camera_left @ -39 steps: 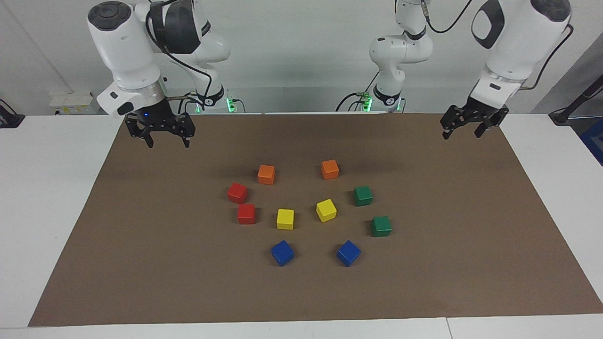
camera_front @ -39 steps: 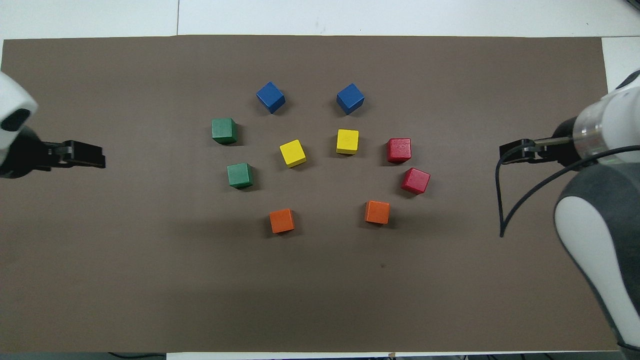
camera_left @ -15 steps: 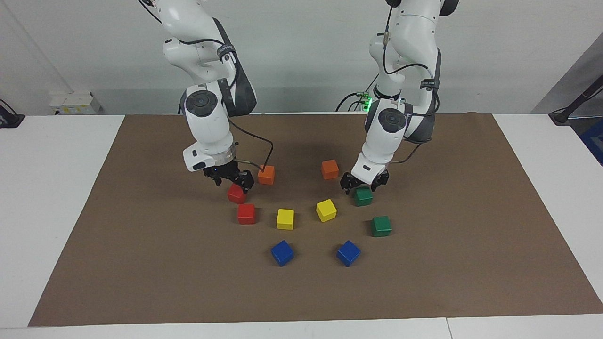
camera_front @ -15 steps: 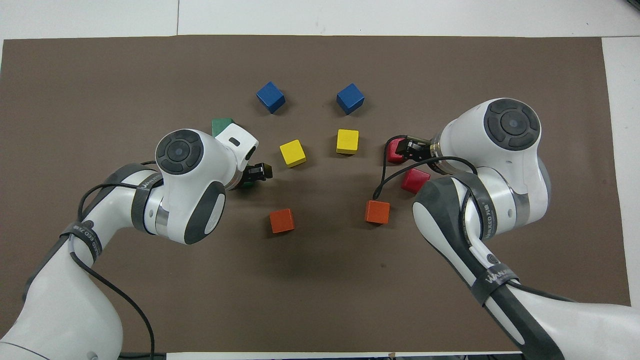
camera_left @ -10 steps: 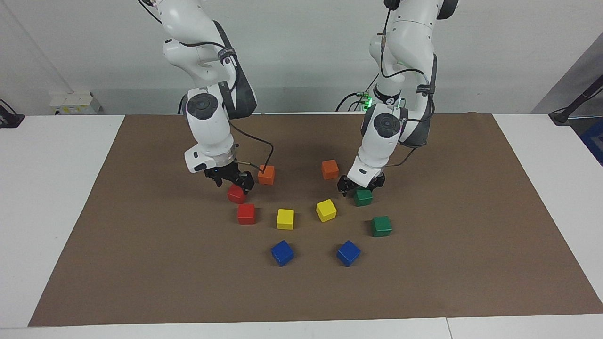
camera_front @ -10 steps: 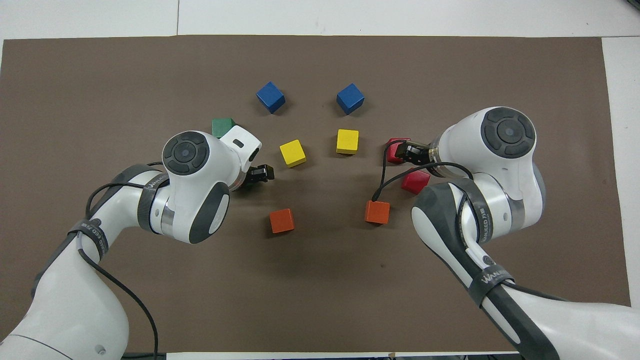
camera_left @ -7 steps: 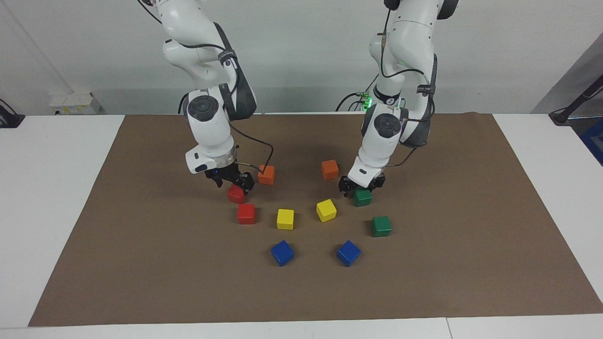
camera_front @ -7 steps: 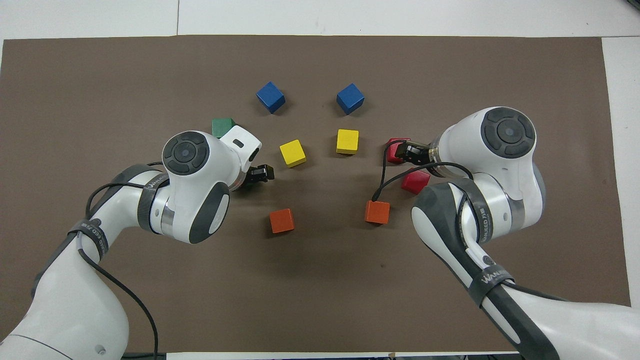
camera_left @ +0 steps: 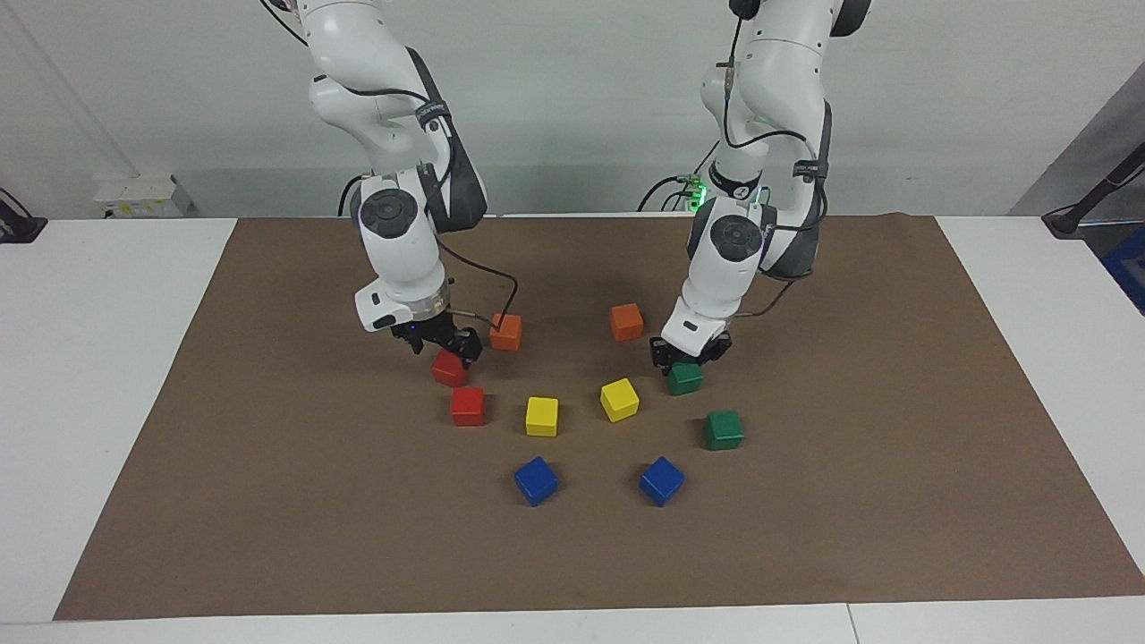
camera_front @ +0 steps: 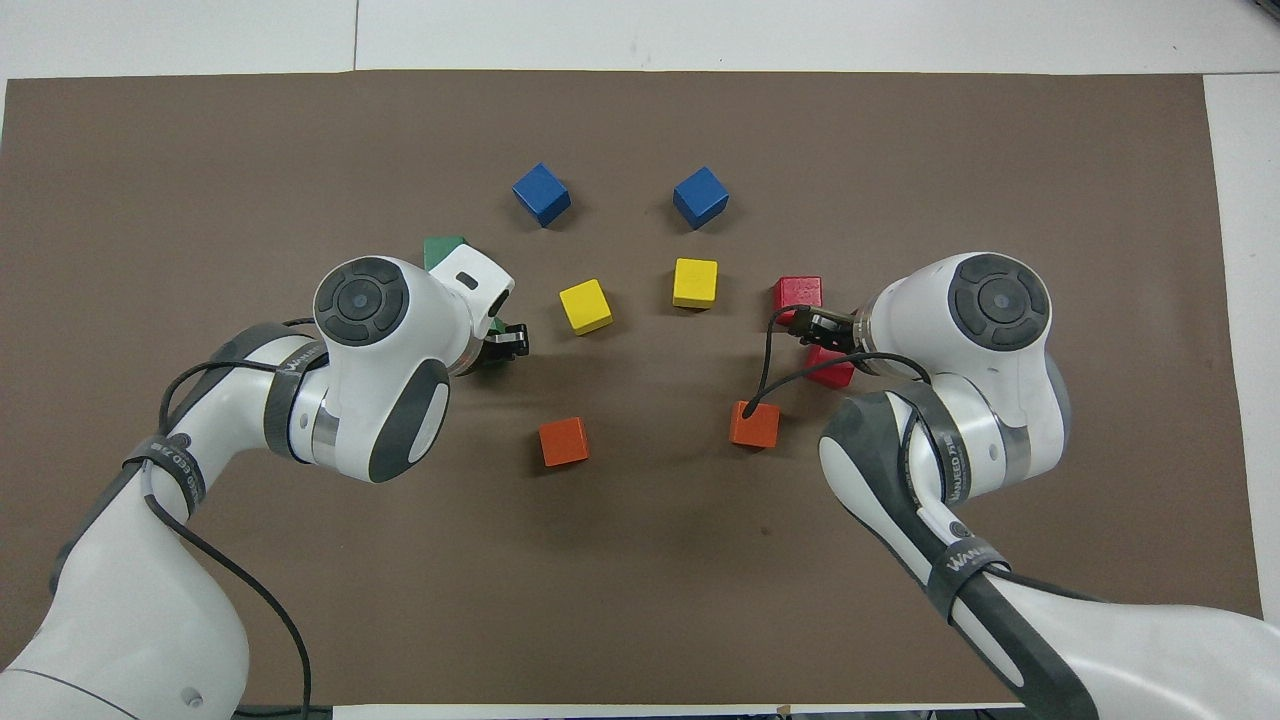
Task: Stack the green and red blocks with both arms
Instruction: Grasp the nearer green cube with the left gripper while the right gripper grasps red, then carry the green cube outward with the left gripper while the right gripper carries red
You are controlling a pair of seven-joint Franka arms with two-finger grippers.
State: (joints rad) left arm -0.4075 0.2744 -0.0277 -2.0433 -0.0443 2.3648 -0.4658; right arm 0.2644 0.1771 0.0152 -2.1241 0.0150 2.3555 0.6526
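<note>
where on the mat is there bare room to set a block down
Free: the wide strip of mat between the blue blocks and the edge farthest from the robots, and both bare ends of the mat. Crowded: the ring of blocks mid-mat, where the left hand and right hand work.

High facing camera, steep overhead camera, both covering brown mat (camera_left: 268, 501).

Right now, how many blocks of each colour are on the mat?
Red blocks: 2
Green blocks: 2
Orange blocks: 2
Yellow blocks: 2
Blue blocks: 2
Total: 10
</note>
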